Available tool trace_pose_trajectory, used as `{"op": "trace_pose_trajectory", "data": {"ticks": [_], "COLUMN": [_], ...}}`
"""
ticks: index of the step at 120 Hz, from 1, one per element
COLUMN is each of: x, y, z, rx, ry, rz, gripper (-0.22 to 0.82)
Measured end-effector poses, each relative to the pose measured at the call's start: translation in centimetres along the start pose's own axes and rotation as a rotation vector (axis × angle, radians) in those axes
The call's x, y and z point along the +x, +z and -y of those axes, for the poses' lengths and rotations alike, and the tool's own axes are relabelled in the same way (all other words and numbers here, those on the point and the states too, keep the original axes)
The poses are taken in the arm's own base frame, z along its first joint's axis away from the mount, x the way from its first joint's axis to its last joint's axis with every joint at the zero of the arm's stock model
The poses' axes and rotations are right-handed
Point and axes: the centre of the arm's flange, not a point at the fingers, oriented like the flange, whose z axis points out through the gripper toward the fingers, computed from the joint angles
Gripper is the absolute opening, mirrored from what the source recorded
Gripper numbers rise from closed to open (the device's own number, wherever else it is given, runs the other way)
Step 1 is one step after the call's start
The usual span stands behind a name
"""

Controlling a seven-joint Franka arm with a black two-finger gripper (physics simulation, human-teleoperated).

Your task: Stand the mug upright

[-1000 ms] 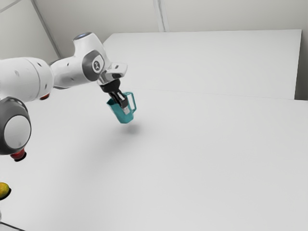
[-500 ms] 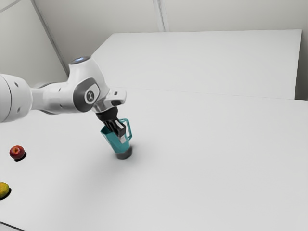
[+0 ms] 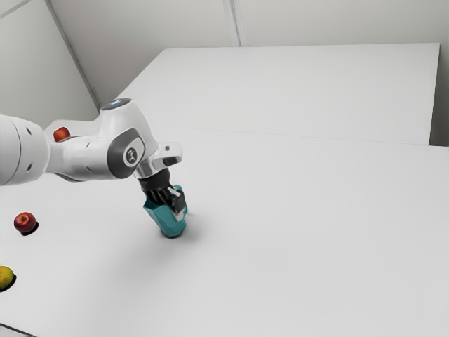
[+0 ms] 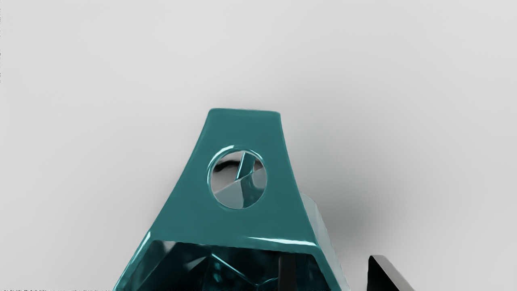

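Observation:
The teal mug (image 3: 165,220) leans on the table in the exterior view, its mouth tipped toward the exterior view's left and its base low, with dark shadow under it. My gripper (image 3: 173,206) reaches down at its rim from above. In the wrist view, the mug (image 4: 246,226) shows its broad handle with a round hole and its dark inside. The gripper (image 4: 332,264) straddles one side wall there: one finger is inside the mouth, the other stands outside with a gap to the wall, so it is open.
On the table (image 3: 302,232), a dark red apple (image 3: 24,222) and a yellow fruit (image 3: 5,276) lie at the exterior view's left edge. An orange-red round fruit (image 3: 61,133) shows just above the arm.
My hand came down with the mug from higher above the table. Since the middle picture, the mug has dropped slightly, its handle has turned, and the fingers have parted from its wall.

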Motion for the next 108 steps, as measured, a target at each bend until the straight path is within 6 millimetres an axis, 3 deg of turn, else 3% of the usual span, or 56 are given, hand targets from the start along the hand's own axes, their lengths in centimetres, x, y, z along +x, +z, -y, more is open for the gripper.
{"op": "trace_pose_trajectory", "data": {"ticks": [14,31,51,84,91,99,108], "x": [-0.1,-0.1,0.0,0.4,1.0,2.3,4.7], "y": [0.1,0.1,-0.4,-4.4,-6.0,-9.3,-16.3], "z": [0.1,0.0,-0.4,-1.1,-1.1,-1.2,-1.7], "rx": [-0.002,-0.003,-0.003,-0.002,-0.002,0.011,0.054], "ry": [-0.027,-0.047,-0.06,-0.062,-0.062,-0.054,-0.032], "rz": [0.0,-0.002,-0.009,-0.063,-0.081,-0.112,-0.163], "gripper": [0.32,0.46,0.54,0.59,0.59,0.59,0.6]}}
